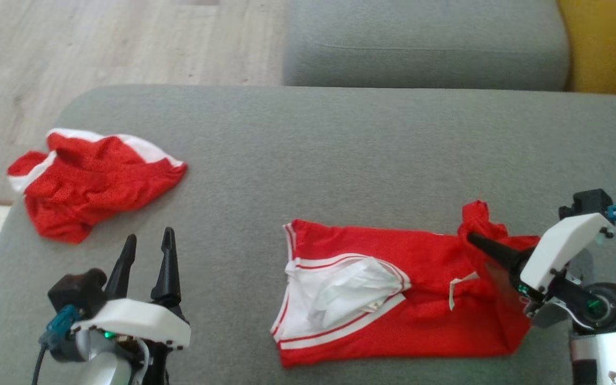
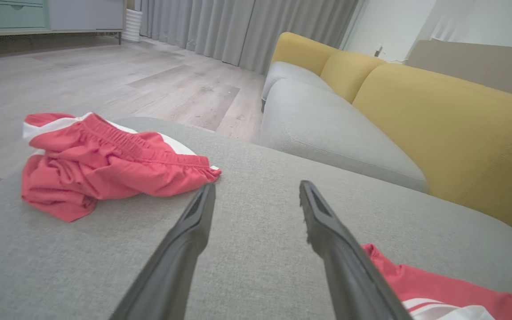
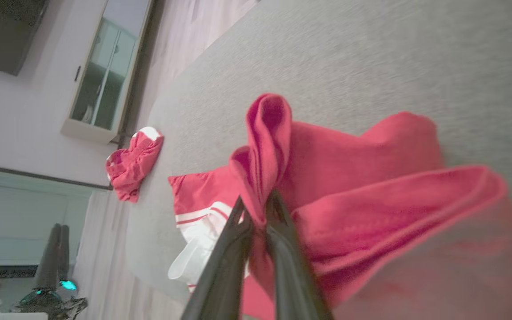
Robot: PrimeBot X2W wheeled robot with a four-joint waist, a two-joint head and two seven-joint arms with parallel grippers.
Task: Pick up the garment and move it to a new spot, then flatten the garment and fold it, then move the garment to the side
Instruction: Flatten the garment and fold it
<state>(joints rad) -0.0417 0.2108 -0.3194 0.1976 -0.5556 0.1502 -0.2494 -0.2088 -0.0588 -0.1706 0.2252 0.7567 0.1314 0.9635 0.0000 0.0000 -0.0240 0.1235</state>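
The garment is a red jersey with white striped trim, lying partly spread on the grey cushion at centre right of the head view. My right gripper is shut on a bunched fold at its right end and lifts that end off the cushion. In the right wrist view the garment bulges around the pinched fold, with the right gripper closed on the red cloth. My left gripper stands open at the lower left, empty, over bare cushion. The left gripper shows wide apart, with the garment at the lower right.
A second red and white garment lies crumpled at the cushion's far left edge, also seen as a heap ahead of my left fingers. A grey sofa seat with yellow backrest lies beyond. Wooden floor drops off to the left.
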